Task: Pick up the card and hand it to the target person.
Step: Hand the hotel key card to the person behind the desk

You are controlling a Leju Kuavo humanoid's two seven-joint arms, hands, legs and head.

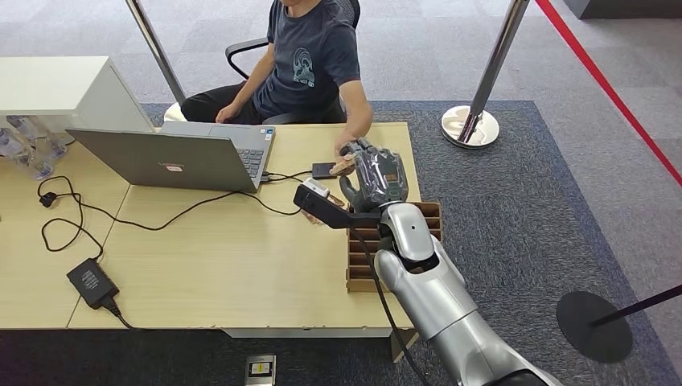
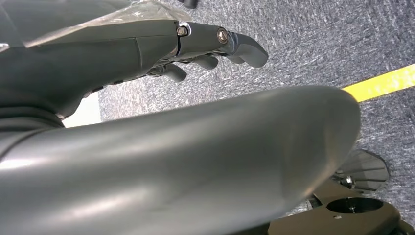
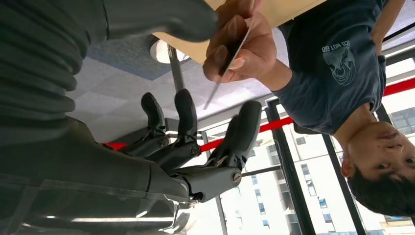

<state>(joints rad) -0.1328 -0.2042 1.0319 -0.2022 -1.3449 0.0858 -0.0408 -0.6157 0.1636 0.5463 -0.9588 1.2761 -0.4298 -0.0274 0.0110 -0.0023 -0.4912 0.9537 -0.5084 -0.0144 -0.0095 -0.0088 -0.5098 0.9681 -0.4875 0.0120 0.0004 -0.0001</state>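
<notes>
The card [image 3: 215, 90] shows edge-on as a thin strip, pinched in the seated person's hand [image 3: 240, 46]. My right hand [image 3: 195, 137] is raised beside it with fingers [image 3: 186, 110] spread and apart from the card, the thumb [image 3: 166, 19] close to the person's knuckles. In the head view my right hand [image 1: 376, 177] hovers over the table's far right corner, touching distance from the person's hand [image 1: 347, 153]. My left hand [image 2: 205, 44] hangs over the carpet, fingers loosely extended and holding nothing.
A laptop [image 1: 177, 157] with cables stands at the left of the wooden table [image 1: 225, 265]. A small dark device [image 1: 323, 170] lies near the person's hand, and a wooden slotted box [image 1: 434, 217] sits under my forearm. A stanchion base [image 1: 469, 125] stands beyond the table.
</notes>
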